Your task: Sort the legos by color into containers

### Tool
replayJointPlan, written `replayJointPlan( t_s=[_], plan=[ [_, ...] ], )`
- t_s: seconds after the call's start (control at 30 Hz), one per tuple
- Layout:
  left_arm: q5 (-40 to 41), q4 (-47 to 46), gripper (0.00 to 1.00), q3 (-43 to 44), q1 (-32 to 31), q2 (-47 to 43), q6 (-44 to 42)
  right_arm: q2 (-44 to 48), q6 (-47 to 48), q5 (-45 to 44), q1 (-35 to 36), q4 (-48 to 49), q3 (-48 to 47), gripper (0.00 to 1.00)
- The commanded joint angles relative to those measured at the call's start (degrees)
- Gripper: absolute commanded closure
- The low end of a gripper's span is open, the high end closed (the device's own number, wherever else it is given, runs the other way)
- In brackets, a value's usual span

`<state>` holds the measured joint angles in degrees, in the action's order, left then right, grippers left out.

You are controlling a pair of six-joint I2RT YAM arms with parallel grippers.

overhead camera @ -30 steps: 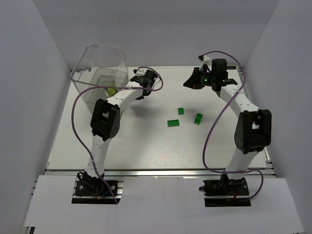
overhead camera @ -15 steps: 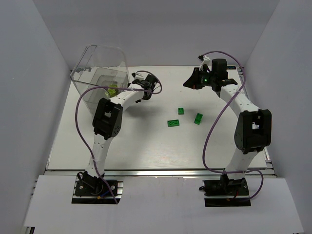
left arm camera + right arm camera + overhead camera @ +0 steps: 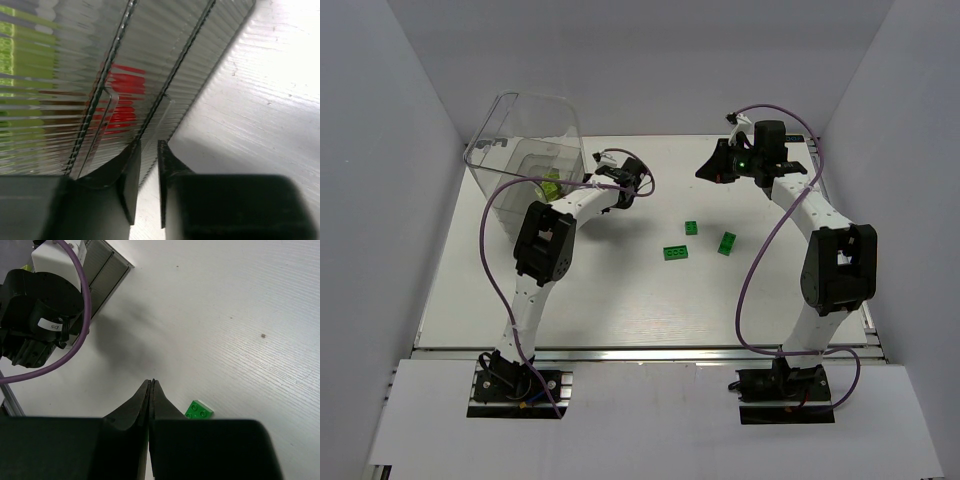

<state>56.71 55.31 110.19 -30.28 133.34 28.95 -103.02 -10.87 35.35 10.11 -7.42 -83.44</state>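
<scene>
The clear bin (image 3: 525, 150) stands at the far left; yellow-green bricks (image 3: 551, 186) show inside it. In the left wrist view its ribbed wall (image 3: 165, 55) is close ahead, with red bricks (image 3: 122, 95) and yellow-green ones (image 3: 7, 50) blurred behind it. My left gripper (image 3: 626, 176) is just right of the bin, low over the table, its jaws a narrow gap apart with nothing between them (image 3: 149, 150). Three dark green bricks (image 3: 691, 229) (image 3: 675, 253) (image 3: 727, 243) lie mid-table. My right gripper (image 3: 713, 168) is shut and empty (image 3: 151, 382), above a green brick (image 3: 199, 410).
White walls close in the table on the left, back and right. The left arm's wrist and purple cable (image 3: 40, 320) show in the right wrist view. The table's right edge has a metal rail (image 3: 868, 320).
My left gripper has moved a little down and nearer. The right arm and the three green bricks have not moved.
</scene>
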Motion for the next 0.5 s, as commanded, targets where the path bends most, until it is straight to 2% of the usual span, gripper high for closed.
replayJointPlan(
  t_s=[0.0, 0.03, 0.13, 0.37, 0.47],
  plan=[
    [1.92, 0.76, 0.72, -0.06, 0.31, 0.25, 1.37, 0.19, 0.77, 1.21, -0.18, 0.39, -1.29, 1.00],
    [1.74, 0.68, 0.79, -0.06, 0.31, 0.26, 1.37, 0.19, 0.77, 1.21, -0.18, 0.39, -1.29, 1.00],
    [0.16, 0.33, 0.89, -0.06, 0.31, 0.34, 0.85, 0.28, 1.03, 1.12, -0.44, 0.39, -1.38, 1.00],
    [-0.81, 0.15, 1.00, -0.77, -0.22, 0.87, 0.49, 0.19, 0.86, 1.21, -0.44, 0.48, -1.46, 1.00],
    [-0.98, 0.15, 1.00, -0.86, -0.22, 0.69, 0.49, -0.07, 0.85, 1.12, -0.70, 0.48, -1.64, 1.00]
  ],
)
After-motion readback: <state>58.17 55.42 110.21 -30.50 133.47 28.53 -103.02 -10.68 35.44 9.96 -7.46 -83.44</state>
